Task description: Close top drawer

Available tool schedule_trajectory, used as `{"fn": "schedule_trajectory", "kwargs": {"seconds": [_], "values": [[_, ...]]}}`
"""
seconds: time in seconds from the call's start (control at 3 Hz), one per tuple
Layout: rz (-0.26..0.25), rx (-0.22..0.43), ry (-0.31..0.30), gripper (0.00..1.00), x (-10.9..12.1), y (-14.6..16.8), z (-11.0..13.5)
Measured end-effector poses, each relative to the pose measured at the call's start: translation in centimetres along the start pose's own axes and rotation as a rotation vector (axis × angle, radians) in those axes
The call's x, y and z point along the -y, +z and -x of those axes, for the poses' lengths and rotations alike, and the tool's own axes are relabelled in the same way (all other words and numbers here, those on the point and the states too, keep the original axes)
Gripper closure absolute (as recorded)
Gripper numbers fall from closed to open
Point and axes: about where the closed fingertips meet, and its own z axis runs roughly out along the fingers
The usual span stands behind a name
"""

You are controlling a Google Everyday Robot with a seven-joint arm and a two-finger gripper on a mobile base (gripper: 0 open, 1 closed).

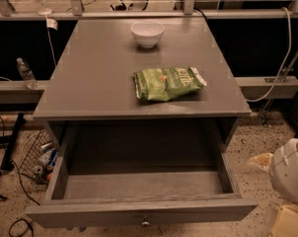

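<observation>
Top drawer point(139, 212) wide open; gripper point(261, 162) low right, clear of it; it is open.

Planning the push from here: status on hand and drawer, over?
Hand partly in view; arm shell low right. Top drawer pulled wide open. Chip bag, bowl on top, outside its path.
</observation>
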Motion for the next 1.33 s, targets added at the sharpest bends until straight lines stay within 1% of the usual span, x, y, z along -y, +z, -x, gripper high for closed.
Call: {"fn": "schedule_trajectory", "kwargs": {"seconds": [0.33,0.67,1.0,1.33], "values": [[0.061,-0.042,0.023,0.0,-1.7,3.1,-0.8],[0.137,-0.132,0.063,0.0,-3.7,6.5,-1.6],[0.137,-0.132,0.063,0.0,-3.7,6.5,-1.6],[0.203,-0.178,0.083,0.03,-4.0,9.4,-2.4]]}}
